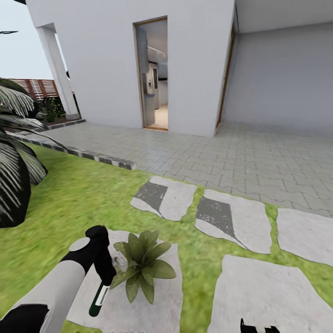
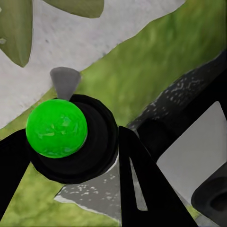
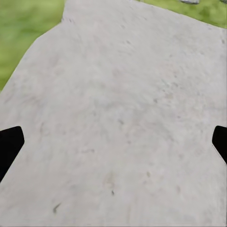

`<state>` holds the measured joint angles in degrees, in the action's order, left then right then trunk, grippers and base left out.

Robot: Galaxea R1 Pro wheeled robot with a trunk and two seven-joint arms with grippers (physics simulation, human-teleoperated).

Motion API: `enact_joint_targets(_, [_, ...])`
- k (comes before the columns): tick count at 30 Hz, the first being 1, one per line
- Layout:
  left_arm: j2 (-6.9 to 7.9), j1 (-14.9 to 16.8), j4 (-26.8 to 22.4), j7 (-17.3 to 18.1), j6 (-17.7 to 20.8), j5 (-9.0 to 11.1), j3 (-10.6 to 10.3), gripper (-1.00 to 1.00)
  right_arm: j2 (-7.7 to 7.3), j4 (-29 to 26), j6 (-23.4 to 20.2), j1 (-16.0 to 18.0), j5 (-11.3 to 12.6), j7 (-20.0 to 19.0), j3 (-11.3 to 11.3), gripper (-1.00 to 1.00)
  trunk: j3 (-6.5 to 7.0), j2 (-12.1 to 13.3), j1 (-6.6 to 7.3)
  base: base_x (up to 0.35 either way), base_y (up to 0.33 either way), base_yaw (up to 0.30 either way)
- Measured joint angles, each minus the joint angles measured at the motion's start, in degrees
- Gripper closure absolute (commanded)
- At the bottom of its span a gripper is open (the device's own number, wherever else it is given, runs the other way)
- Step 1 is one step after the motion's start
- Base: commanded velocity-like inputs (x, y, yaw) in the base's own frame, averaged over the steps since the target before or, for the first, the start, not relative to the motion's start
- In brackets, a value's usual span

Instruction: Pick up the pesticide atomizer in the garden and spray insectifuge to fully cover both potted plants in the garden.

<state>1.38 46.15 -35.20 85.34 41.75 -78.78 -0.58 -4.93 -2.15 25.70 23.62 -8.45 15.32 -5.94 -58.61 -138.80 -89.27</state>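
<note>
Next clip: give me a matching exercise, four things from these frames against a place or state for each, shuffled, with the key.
Things:
1. potted plant
2. atomizer
3. left gripper
4. right gripper

Place or state:
A. open above a bare stepping stone
B. green and white, in the left gripper
C. standing on a stepping stone
D. shut on the atomizer beside the plant

Pairs: 1-C, 2-B, 3-D, 4-A

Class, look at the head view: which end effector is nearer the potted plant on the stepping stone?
Left. The left end effector, holding the atomizer, sits right beside the potted plant; the right end effector is low, well off to the plant's right.
</note>
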Motion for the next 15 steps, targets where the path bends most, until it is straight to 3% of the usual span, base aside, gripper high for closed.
enact_joint_targets(15, [0.97, -0.5, 0.0, -0.6, 0.1, 0.2, 0.3, 1.0, 0.01, 0.0, 0.0, 0.0, 0.0, 0.0, 0.0, -1.0, 0.0, 0.0, 0.0, -0.039, -0.273, 0.278])
